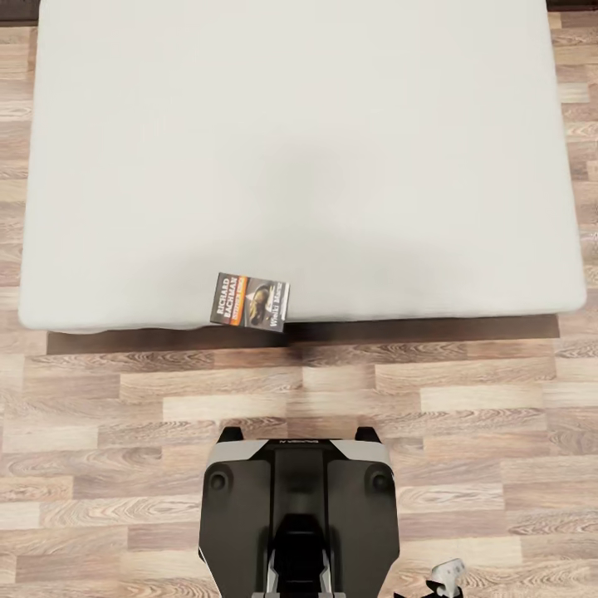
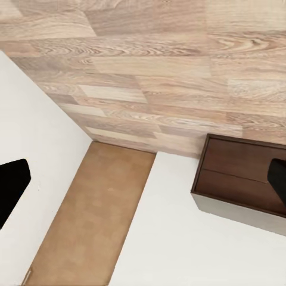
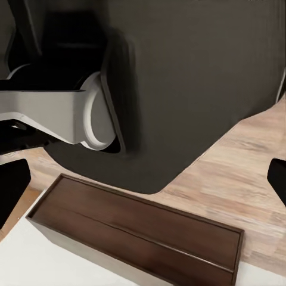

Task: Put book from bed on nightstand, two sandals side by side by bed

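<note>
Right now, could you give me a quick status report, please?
Both grippers open, holding nothing. Book flat at the bed's near edge, untouched. Bare floor between robot and bed, nothing in the way.

book (image 1: 253, 302) cover, white lettering "RICHARD BACHMAN", smaller print unreadable

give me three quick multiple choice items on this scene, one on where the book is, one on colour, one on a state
1. Where does the book lie?
A. on the floor
B. at the mattress edge nearest the robot
C. at the middle of the bed

2. What colour is the mattress?
A. off-white
B. blue
C. dark brown

3. How does the book lie?
A. standing on end
B. open, pages up
C. flat and closed, cover up

Answers: 1 B, in the head view it sits at the near edge of the mattress, its lower corner reaching that edge. 2 A, the bare top is plain off-white. 3 C, the cover with its orange band and white lettering faces up.
</note>
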Robot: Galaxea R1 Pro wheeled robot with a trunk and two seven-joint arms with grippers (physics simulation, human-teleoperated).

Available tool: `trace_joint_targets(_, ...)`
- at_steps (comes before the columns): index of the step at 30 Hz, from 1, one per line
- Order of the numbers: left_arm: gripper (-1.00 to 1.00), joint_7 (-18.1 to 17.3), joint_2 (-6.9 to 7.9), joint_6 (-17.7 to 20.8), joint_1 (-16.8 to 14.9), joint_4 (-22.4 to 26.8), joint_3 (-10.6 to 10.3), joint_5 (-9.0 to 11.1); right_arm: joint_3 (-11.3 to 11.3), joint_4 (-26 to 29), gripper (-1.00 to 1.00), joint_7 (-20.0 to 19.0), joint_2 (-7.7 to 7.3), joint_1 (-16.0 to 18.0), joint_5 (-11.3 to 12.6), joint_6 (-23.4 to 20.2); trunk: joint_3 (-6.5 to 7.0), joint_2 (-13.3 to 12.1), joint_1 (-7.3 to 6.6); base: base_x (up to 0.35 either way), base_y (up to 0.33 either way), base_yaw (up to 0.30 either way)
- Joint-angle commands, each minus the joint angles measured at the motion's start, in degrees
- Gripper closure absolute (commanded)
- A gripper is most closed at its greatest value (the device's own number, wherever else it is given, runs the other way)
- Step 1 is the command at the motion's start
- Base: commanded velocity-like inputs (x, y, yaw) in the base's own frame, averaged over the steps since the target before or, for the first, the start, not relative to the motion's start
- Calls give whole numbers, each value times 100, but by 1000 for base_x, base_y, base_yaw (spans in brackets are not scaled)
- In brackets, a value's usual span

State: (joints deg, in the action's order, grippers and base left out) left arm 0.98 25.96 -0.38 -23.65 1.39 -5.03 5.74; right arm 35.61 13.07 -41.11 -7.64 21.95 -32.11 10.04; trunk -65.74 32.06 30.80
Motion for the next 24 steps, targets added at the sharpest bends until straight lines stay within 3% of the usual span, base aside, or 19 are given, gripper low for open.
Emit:
trace_joint_targets(1, -100, 11, 1, -13, 1, 1, -50, 59, 45, 0, -100, -21, -22, 2, -61, 34, -6, 6, 2, 0, 86, -232)
trace_joint_targets(6, -100, 26, 4, -50, 1, -1, -49, 64, 81, 26, -100, -26, -122, 2, -59, 34, -19, 6, 2, 0, 99, -181)
trace_joint_targets(10, -100, 36, 12, -65, 1, -5, -45, 69, 251, 47, -100, -26, -186, 2, -62, 34, -23, 6, 2, 0, 112, -74)
trace_joint_targets(13, -100, 41, 25, -71, 3, -6, -44, 73, 387, 63, -100, -13, -207, 2, -69, 38, -24, 6, 2, 0, 147, -33)
trace_joint_targets(24, -100, 50, 41, -135, 14, -12, -42, 68, 522, 85, -100, 0, -230, 2, -75, 42, -26, 6, 2, -63, 132, -12)
